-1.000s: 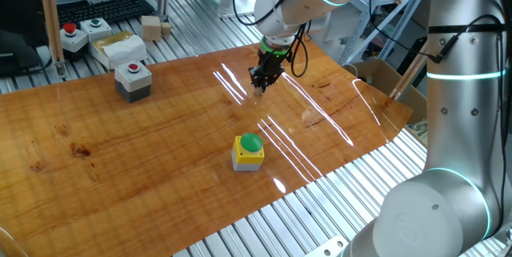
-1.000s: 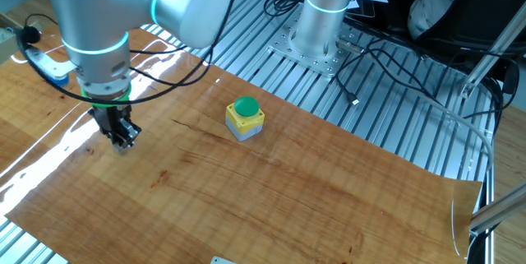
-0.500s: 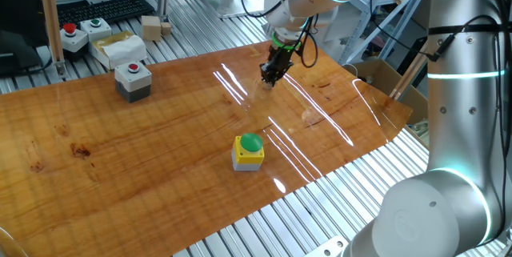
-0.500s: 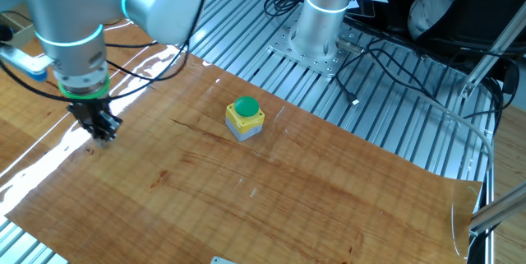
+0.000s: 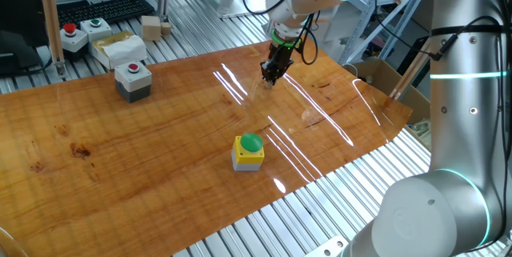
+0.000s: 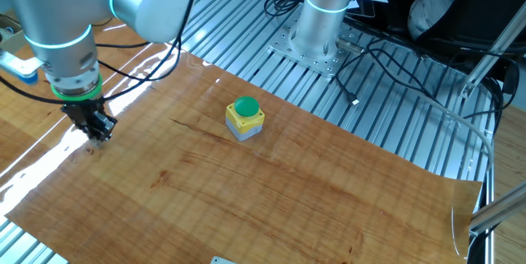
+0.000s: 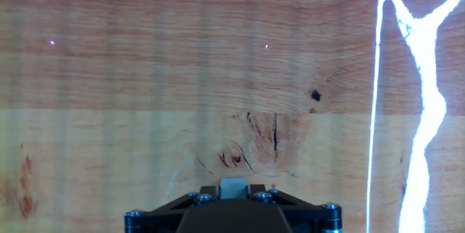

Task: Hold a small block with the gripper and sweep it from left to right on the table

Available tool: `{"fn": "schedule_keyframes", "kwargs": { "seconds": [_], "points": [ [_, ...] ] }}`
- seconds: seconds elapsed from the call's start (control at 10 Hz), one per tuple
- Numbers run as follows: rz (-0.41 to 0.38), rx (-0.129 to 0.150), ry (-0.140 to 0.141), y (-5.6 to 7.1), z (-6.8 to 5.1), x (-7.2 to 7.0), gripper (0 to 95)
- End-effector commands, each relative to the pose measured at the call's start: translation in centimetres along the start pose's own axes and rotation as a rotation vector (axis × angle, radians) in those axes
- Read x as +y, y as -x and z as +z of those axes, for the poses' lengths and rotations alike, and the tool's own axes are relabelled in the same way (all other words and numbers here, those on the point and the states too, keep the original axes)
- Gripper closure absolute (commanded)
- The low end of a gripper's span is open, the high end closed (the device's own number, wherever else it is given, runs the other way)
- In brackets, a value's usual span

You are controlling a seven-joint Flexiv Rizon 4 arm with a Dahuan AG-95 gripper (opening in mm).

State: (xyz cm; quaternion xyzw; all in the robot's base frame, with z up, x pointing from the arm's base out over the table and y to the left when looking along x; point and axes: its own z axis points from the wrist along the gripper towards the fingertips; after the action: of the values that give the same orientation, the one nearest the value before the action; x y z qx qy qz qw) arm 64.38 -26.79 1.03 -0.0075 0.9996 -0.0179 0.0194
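My black gripper (image 5: 269, 79) with the green ring above it stands low over the far right part of the orange-brown table (image 5: 160, 153). It also shows at the left edge of the table in the other fixed view (image 6: 97, 131). In the hand view the gripper (image 7: 232, 189) is shut on the small block (image 7: 232, 187), a tiny pale cube held between the black fingers just above the wood. In the fixed views the block is too small to make out.
A yellow-and-grey box with a green button (image 5: 249, 151) stands mid-table, also in the other fixed view (image 6: 245, 118). A grey box with a red button (image 5: 133, 79) stands at the back left. More button boxes and pale wooden blocks (image 5: 155, 26) lie on the aluminium frame behind. A bright glare streak (image 7: 418, 109) crosses the wood.
The gripper has moved to the right and farther back across the table with the block in it; in the last half second it shifted only slightly.
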Motion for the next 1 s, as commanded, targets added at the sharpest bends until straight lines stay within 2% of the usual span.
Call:
{"fn": "schedule_keyframes", "kwargs": {
  "seconds": [0.1,1.0],
  "points": [
    [0.022,0.001,-0.003,-0.1,-0.2,0.5,95.0],
    [0.141,0.008,-0.005,-0.3,0.1,3.9,95.0]
  ]
}}
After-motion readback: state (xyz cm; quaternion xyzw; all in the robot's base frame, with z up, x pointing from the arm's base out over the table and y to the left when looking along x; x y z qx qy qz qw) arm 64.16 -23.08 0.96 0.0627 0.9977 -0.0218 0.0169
